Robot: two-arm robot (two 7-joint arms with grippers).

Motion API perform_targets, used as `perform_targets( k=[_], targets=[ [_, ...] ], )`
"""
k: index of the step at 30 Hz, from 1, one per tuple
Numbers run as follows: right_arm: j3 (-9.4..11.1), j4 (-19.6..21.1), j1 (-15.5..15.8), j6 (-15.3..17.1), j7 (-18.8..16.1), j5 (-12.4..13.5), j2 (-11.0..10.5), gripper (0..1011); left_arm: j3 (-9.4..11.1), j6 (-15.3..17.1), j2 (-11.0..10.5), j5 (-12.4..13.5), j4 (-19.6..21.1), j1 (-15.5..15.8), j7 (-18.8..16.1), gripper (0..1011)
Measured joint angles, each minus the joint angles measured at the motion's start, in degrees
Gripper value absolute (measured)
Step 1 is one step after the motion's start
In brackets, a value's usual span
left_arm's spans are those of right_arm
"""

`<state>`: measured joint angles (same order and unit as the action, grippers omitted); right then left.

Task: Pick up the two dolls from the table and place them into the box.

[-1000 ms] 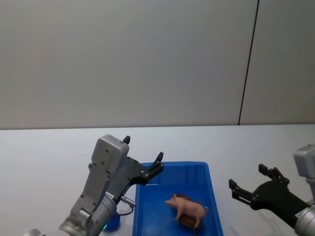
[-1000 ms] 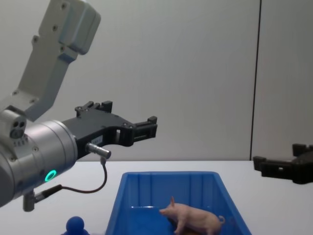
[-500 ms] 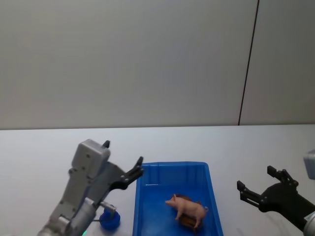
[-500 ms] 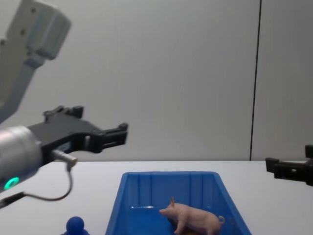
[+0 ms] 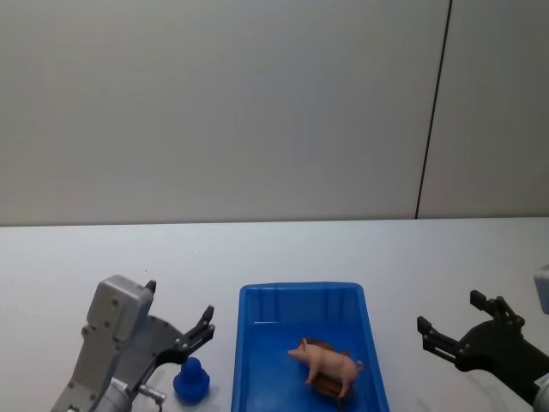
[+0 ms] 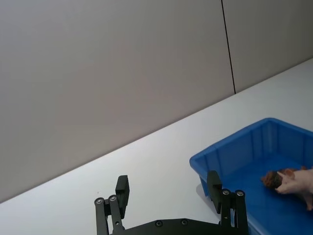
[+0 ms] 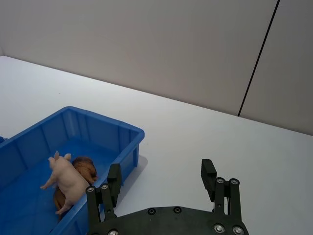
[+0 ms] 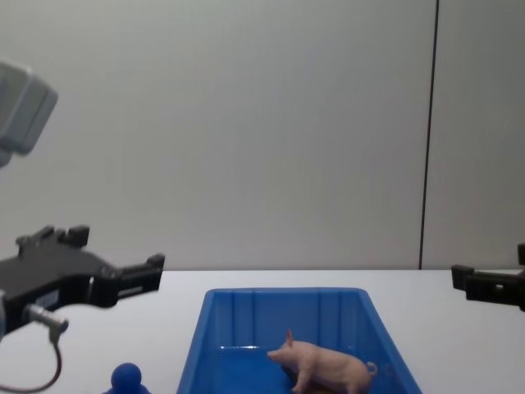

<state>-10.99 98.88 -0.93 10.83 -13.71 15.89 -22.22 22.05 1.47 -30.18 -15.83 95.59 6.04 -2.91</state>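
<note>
Both dolls lie inside the blue box. The pale pink pig stands over the dark brown animal, which it partly hides. The right wrist view shows the pig pressed against the brown animal inside the box. My left gripper hangs open and empty left of the box, above the table. To the right of the box, my right gripper is also open and empty.
A small blue round-topped object sits on the table just left of the box, under my left gripper. A plain grey wall with a dark vertical seam runs behind the table's far edge.
My left arm has drawn back to the left and lower, away from the box's left rim. My right gripper shifted slightly right. The two dolls stayed put in the box.
</note>
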Motion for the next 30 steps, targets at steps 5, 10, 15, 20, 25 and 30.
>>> perform_targets(
  k=[5, 10, 15, 20, 25, 30],
  targets=[
    [0.0, 0.0, 0.1, 0.0, 0.0, 0.0, -0.1, 1001, -0.1, -0.8, -0.1, -0.7, -1.7, -0.5, 1.0, 1001],
    [0.1, 0.1, 0.1, -0.1, 0.1, 0.1, -0.1, 1001, -0.1, -1.5, 0.0, -1.4, -3.8, -0.8, 2.7, 1001],
    [0.1, 0.1, 0.1, -0.1, 0.1, 0.1, -0.1, 1001, 0.1, -1.8, 0.3, -1.9, -5.8, -1.0, 4.1, 1000],
    [0.1, 0.1, 0.2, -0.1, 0.1, 0.1, -0.2, 1001, 0.3, -2.0, 0.7, -2.2, -7.6, -1.1, 5.5, 1001],
    [0.1, 0.1, 0.2, -0.1, 0.1, 0.1, -0.2, 1001, 0.4, -2.0, 1.0, -2.3, -9.1, -1.1, 7.0, 1000],
    [0.1, 0.1, 0.2, -0.1, 0.1, 0.1, -0.2, 1001, 0.5, -2.0, 1.3, -2.3, -10.4, -0.9, 8.5, 1001]
  ],
)
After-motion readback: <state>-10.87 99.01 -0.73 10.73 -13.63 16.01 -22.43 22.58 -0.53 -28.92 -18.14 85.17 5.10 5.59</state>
